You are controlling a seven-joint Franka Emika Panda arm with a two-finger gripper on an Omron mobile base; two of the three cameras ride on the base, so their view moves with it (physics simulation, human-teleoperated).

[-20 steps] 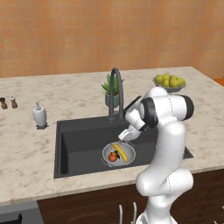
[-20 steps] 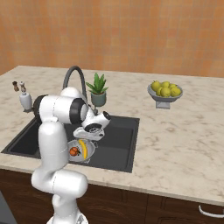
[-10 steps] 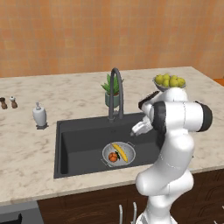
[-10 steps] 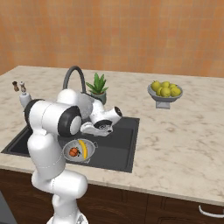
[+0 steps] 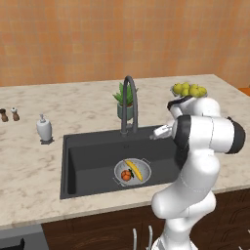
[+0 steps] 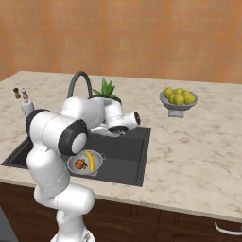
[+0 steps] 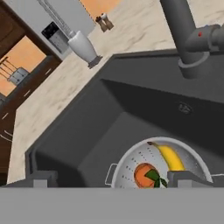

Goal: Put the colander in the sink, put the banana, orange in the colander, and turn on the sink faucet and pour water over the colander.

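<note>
Marbled countertop surrounds the sink, where the colander already holds banana and orange. Over the last second the arm has lifted off the colander and swung toward the faucet, with the tool released and empty, so water comes next. Its hand view adds the faucet's side lever and the 2 shakers.

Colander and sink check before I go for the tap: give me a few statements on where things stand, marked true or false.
1. The colander sits in the sink. True.
2. The banana lies on the counter. False: it lies in the colander.
3. The orange is in the colander beside the banana. True.
4. The gripper holds the orange. False: it is open and empty, above the sink near the sink faucet.
</note>
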